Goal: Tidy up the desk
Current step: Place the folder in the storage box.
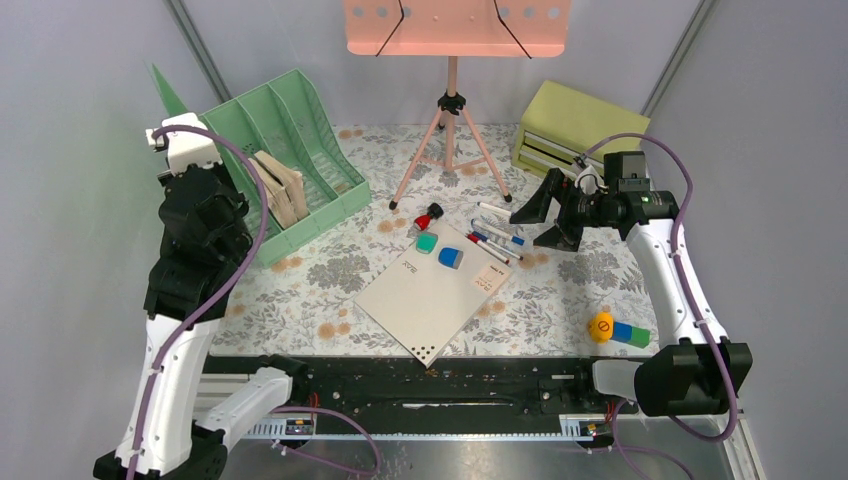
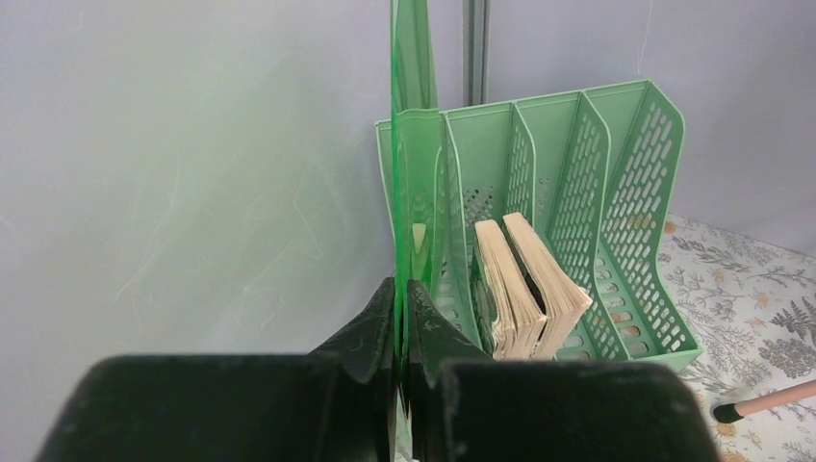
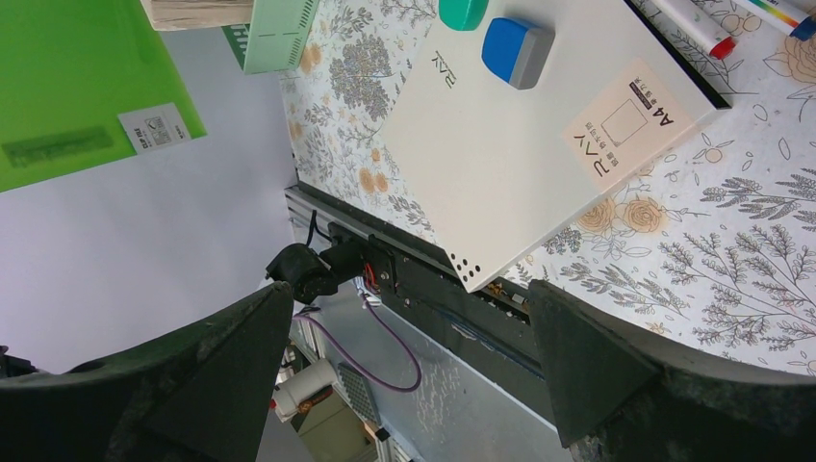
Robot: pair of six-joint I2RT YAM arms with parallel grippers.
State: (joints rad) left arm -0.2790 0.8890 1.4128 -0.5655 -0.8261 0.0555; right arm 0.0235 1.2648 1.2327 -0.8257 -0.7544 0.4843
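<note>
My left gripper (image 2: 402,298) is shut on the edge of a thin translucent green folder (image 2: 412,115), held upright just left of the green file rack (image 2: 577,192); the folder's tip (image 1: 168,95) sticks up beside the rack (image 1: 300,140). Two worn books (image 2: 529,284) stand in one rack slot. My right gripper (image 1: 545,212) hovers open and empty above the desk (image 1: 560,290), near several markers (image 1: 495,238). A white A4 paper pack (image 1: 432,290) lies mid-desk with a teal eraser (image 1: 427,242) and a blue eraser (image 1: 451,257) on its far end.
A pink music stand (image 1: 452,100) stands on its tripod at the back centre. A yellow-green drawer box (image 1: 565,125) sits back right. A red-and-black small item (image 1: 429,217) lies by the pack. A yellow ball (image 1: 601,327) and a blue-green block (image 1: 630,333) lie front right.
</note>
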